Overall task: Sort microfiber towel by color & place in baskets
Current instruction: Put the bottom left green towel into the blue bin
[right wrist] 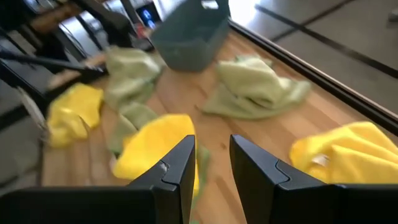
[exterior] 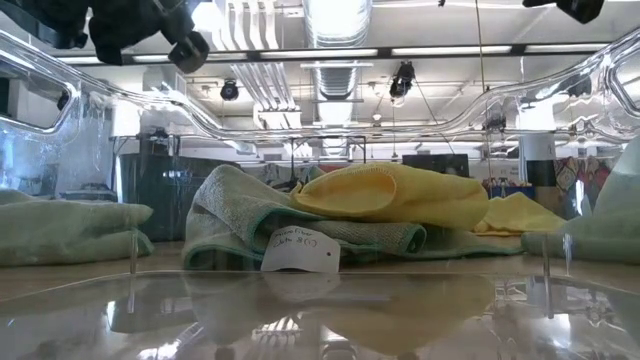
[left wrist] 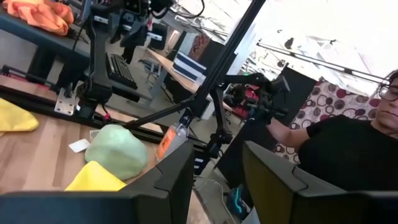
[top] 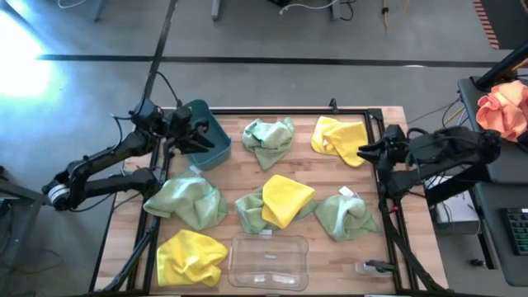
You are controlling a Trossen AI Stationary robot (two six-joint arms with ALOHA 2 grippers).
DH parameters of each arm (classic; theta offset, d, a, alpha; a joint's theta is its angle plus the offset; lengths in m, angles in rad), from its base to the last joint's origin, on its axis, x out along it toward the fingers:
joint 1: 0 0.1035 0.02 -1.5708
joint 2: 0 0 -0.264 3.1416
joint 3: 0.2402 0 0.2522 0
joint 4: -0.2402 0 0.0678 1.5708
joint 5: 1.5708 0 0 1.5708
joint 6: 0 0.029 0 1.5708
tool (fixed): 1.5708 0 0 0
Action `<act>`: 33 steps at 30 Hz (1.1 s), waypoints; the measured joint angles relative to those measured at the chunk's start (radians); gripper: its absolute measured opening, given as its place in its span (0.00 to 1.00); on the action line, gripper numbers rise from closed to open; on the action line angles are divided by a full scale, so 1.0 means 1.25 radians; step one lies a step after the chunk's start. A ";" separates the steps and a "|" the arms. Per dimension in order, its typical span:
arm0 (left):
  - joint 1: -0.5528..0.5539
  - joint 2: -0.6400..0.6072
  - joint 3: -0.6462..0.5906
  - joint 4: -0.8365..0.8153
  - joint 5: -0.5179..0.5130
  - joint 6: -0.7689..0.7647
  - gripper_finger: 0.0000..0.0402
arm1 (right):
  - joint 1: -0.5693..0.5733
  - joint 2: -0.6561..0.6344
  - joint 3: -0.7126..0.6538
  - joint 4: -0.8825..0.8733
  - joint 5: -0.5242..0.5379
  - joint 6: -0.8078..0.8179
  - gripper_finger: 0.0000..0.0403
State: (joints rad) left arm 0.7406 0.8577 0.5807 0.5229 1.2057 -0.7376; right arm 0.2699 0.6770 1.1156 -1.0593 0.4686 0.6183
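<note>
Nearest, the clear basket (top: 269,262) sits empty at the near edge, yellow and green towels spread beyond it. Farther, my right gripper (top: 363,152) hovers at the far right, fingers parted and empty, just beside the far-right yellow towel (top: 338,137), which lies to its left. Farthest, my left gripper (top: 195,132), also parted and empty, hangs over the teal basket (top: 208,136).

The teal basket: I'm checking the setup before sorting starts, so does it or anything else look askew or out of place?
Yes. The teal basket sits skewed at the table's far-left corner, by the left gripper. A yellow towel lies on top of a green towel mid-table. The clear basket is empty.
</note>
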 joint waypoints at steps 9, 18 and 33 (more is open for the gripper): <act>0.000 -0.005 0.075 -0.030 0.013 0.013 0.31 | 0.000 0.093 0.057 -0.090 0.001 0.002 0.23; 0.000 0.018 0.311 -0.658 0.015 0.322 0.31 | 0.000 0.101 0.044 -0.091 -0.004 0.023 0.23; -0.006 0.141 0.752 -1.478 -0.572 0.717 0.31 | 0.000 0.100 0.044 -0.091 -0.004 0.031 0.23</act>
State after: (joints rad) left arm 0.7330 1.0335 1.5209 -1.3251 0.4907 0.1591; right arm 0.2703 0.8017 1.1702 -1.1736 0.4641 0.6572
